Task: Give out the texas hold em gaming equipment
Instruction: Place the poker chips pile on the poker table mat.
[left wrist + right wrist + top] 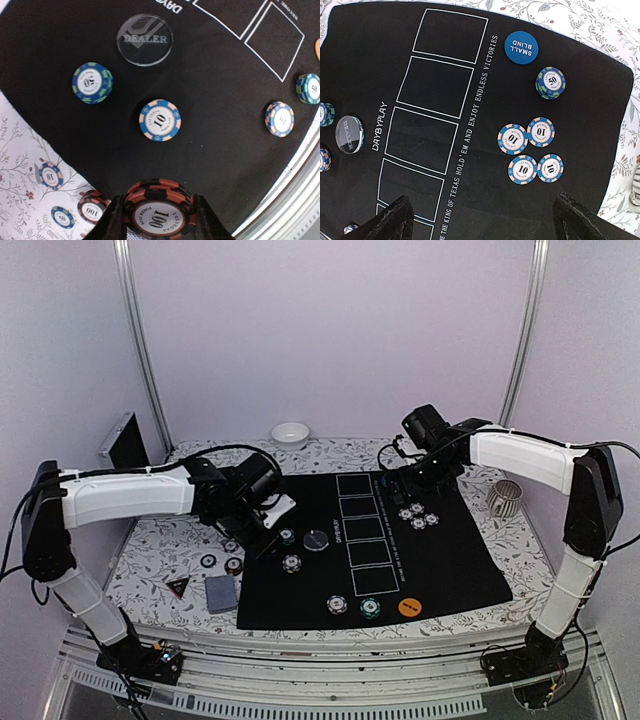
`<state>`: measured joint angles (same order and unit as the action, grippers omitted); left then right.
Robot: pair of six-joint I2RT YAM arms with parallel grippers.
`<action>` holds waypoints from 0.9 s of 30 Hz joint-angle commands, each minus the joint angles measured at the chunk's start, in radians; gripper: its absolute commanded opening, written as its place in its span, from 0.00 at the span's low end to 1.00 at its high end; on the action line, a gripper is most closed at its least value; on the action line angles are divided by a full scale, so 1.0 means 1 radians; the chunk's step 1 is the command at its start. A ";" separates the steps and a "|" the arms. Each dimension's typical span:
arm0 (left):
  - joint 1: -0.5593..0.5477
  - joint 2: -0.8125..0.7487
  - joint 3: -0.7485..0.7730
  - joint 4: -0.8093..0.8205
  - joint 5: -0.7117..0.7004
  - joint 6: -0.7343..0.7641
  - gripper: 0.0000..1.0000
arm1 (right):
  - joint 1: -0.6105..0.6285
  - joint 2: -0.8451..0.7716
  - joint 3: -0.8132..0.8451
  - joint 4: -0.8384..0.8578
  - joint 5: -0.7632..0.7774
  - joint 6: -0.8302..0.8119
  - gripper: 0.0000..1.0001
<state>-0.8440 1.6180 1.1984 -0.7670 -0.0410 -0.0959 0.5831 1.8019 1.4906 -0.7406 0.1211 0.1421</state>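
Observation:
My left gripper (159, 212) is shut on a small stack of red-black 100 chips (159, 197), held just above the near left edge of the black mat (450, 560). Beyond it on the mat lie a blue 10 chip (160, 120), a green-blue 50 chip (92, 82) and the clear dealer button (144, 39). My right gripper (485, 220) hangs open and empty over the mat's far right. Several blue 10 chips (512, 138), a 50 stack (550, 82) and the blue small blind disc (521, 47) lie below it.
On the floral cloth left of the mat sit loose chips (50, 175), a 100 chip (93, 206), the triangle marker (177, 587) and cards (221, 593). An orange disc (408, 606) lies at the mat's near edge. A white bowl (290, 434), a striped cup (505, 498) and a silver case (125, 440) stand around.

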 commanded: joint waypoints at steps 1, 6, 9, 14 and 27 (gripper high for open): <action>-0.054 0.046 0.026 0.006 0.061 0.057 0.00 | 0.003 -0.007 0.003 -0.013 0.018 0.011 0.99; -0.144 0.097 0.028 0.019 0.098 0.126 0.00 | 0.003 -0.007 0.003 -0.014 0.018 0.013 0.99; -0.150 0.133 0.013 0.003 0.119 0.139 0.00 | 0.003 -0.006 -0.001 -0.017 0.019 0.016 0.99; -0.168 0.170 -0.012 0.022 0.120 0.154 0.00 | 0.003 -0.001 0.000 -0.021 0.022 0.016 0.99; -0.104 0.217 -0.064 0.043 0.016 0.109 0.00 | 0.003 0.007 0.003 -0.027 0.029 0.014 0.99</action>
<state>-0.9730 1.8313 1.1481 -0.7456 0.0025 0.0284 0.5831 1.8019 1.4906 -0.7563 0.1299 0.1429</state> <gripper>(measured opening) 0.372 0.988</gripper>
